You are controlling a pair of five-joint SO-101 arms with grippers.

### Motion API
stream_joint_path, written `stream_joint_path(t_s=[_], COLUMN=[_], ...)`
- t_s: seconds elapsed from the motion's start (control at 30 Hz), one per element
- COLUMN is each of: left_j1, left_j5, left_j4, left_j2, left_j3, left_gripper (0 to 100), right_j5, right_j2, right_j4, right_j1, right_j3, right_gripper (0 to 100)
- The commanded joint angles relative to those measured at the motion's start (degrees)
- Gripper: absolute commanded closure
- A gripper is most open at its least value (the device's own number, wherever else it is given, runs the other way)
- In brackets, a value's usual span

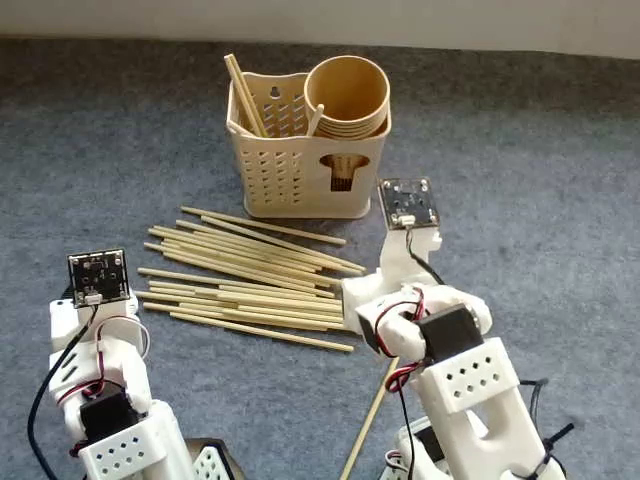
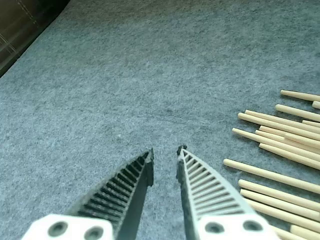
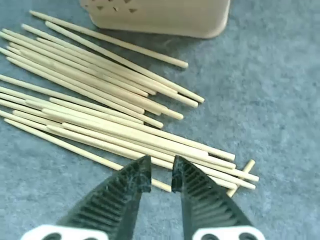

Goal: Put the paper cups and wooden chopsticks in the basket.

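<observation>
A cream slotted basket (image 1: 290,175) stands at the back on grey carpet. Stacked paper cups (image 1: 347,92) sit in its right side and a few wooden chopsticks (image 1: 245,95) lean in its left side. Many loose chopsticks (image 1: 250,275) lie fanned out in front of it. My right gripper (image 3: 161,162) hovers narrowly open over the near ends of that pile (image 3: 115,120), holding nothing; the basket's base (image 3: 165,17) lies beyond. My left gripper (image 2: 165,152) is slightly open over bare carpet, with the chopstick ends (image 2: 280,150) off to one side.
One stray chopstick (image 1: 368,420) lies at an angle beside the right arm's base (image 1: 450,370). The left arm (image 1: 100,340) stands at the front left. Bare carpet surrounds the basket on both sides, and a dark edge (image 2: 20,25) borders the carpet.
</observation>
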Motion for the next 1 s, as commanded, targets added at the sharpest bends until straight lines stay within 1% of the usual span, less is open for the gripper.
stream_joint_path(t_s=[0.0,0.1,0.23,0.33,0.7,0.97], left_j1=[1.0,1.0,1.0,1.0,1.0,1.0], left_j5=[0.3,0.3,0.3,0.3,0.3,0.3], left_j4=[-1.2,-1.2,-1.2,-1.2,-1.2,-1.2], left_j2=[-0.1,-0.1,-0.1,-0.1,-0.1,-0.1], left_j3=[1.0,1.0,1.0,1.0,1.0,1.0], left_gripper=[90,90,90,90,90,90], right_j5=[-0.8,-1.0,-4.1,-4.2,-4.0,-4.1], right_j2=[4.3,12.3,21.6,26.6,34.6,40.5], right_j4=[0.4,1.2,2.4,2.3,2.1,-5.8], right_j1=[1.0,1.3,4.6,5.8,12.5,12.6], right_j3=[1.3,1.7,1.6,1.6,1.6,1.6], right_gripper=[91.4,91.4,91.4,91.4,91.4,91.4])
